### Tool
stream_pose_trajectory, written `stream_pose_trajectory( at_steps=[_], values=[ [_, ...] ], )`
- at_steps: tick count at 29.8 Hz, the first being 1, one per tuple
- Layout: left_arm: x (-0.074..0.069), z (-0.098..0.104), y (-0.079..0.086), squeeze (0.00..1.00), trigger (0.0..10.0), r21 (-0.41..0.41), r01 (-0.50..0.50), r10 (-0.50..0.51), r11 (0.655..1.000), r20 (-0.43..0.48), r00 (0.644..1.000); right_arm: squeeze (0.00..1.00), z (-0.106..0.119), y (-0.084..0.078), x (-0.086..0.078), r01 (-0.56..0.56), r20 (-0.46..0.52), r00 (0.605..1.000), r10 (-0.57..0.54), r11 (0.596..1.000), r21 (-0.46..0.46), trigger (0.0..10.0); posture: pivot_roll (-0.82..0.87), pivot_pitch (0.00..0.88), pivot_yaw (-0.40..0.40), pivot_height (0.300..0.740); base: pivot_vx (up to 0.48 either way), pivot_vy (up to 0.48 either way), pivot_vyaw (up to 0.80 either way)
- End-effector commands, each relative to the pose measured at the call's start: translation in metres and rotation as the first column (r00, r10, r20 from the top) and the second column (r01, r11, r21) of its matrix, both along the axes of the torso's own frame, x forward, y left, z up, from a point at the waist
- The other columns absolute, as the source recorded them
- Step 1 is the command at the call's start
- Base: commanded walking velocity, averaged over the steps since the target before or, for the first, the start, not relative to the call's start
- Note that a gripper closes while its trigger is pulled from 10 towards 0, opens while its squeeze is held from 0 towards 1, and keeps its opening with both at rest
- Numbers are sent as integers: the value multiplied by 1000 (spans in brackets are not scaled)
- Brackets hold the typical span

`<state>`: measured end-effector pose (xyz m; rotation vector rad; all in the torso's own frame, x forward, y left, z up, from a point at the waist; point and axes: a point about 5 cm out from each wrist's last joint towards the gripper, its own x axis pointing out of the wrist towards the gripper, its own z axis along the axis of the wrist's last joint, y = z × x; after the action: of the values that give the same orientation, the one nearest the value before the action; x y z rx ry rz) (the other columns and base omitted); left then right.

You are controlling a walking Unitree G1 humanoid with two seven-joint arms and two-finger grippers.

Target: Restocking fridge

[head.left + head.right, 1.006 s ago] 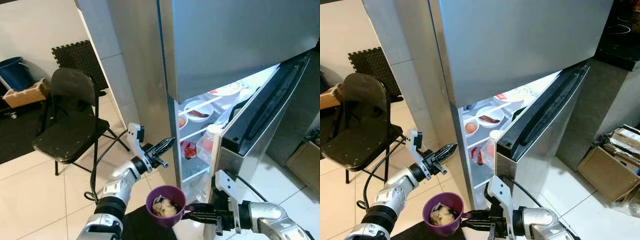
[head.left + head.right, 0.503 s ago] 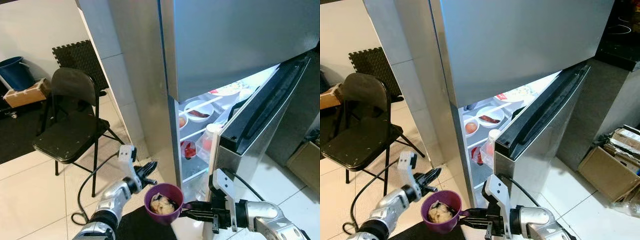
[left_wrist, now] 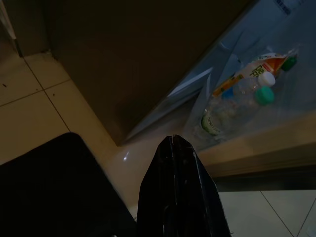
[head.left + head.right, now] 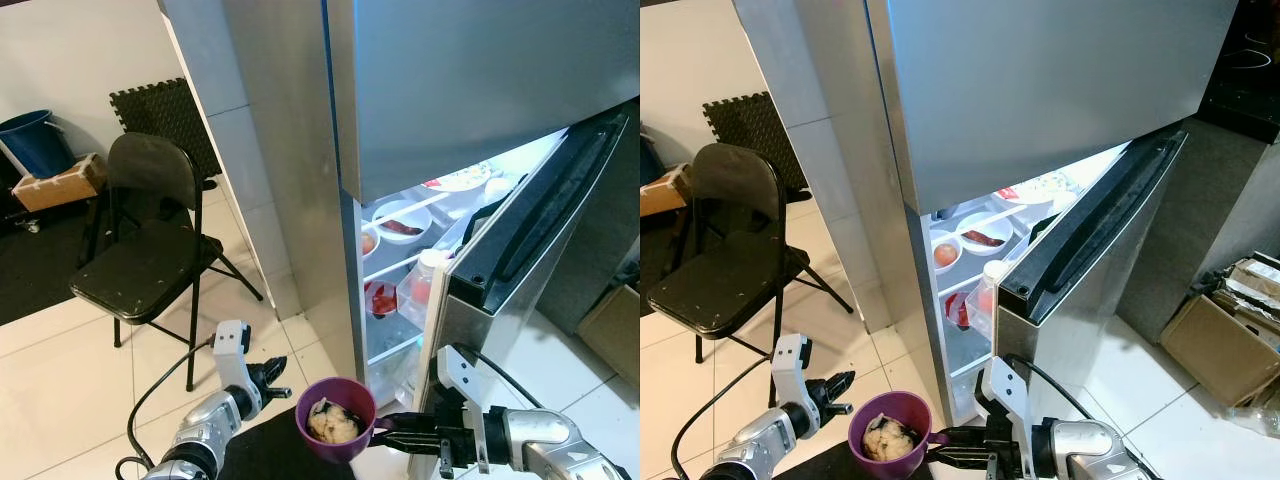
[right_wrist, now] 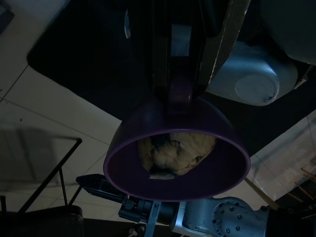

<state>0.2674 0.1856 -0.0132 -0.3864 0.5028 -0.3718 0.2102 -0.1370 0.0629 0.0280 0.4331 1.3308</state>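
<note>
Purple cup (image 4: pixel 336 418) of food, handle clamped in right tool (image 4: pixel 388 423), left tool (image 4: pixel 272 372) together

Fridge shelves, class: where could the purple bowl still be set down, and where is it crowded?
The upper shelf is crowded: white plate beside a small bowl. The shelf below is bare at the front, beneath a red packet and beside the door's bottle. The right gripper holds the purple bowl just outside.

Head cameras look down from high at the open fridge (image 4: pixel 420 270); both wrist cameras sit low and close, the right's sharing the purple bowl (image 5: pixel 175 148).
</note>
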Motion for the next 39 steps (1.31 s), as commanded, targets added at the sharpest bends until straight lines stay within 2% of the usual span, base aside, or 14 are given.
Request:
stream_pose_trajectory(
  at_steps=[1,9,14,20,24,29,34,39],
  values=[
    [-6,-5,10,0,10000,28,-22,23,999,-26,999,0,3,1,-1,-9,9,1000,8,999,34,10000,-77,0,75,740,-431,0,0],
    [-8,-8,8,0,10000,33,-18,20,999,-41,999,0,2,-2,1,9,9,1000,-9,1000,25,10000,-81,0,76,740,-455,0,0],
    [-6,-6,3,0,10000,25,-7,8,1000,-31,999,0,0,-5,6,58,11,998,-57,998,-6,10000,-83,0,74,740,-472,0,0],
    [1,0,-4,0,10000,14,13,-13,1000,9,1000,0,-3,-6,8,74,14,997,-74,997,-29,10000,-82,0,68,740,0,0,0],
    [10,9,-15,0,10000,9,50,-51,999,79,996,0,-2,-5,9,68,14,998,-67,997,-28,10000,-81,0,59,740,0,0,0],
    [13,12,-19,0,10000,6,65,-65,998,109,992,0,-2,-5,9,65,12,998,-65,997,-30,10000,-83,0,55,740,0,0,0],
    [18,16,-20,0,10000,35,43,-47,998,126,991,0,-2,-4,9,61,11,998,-61,998,-29,10000,-85,0,45,740,470,0,0],
    [19,17,-23,0,10000,13,40,-42,999,127,991,0,-3,-3,9,58,9,998,-58,998,-30,10000,-87,0,43,740,480,0,0]
  ],
)
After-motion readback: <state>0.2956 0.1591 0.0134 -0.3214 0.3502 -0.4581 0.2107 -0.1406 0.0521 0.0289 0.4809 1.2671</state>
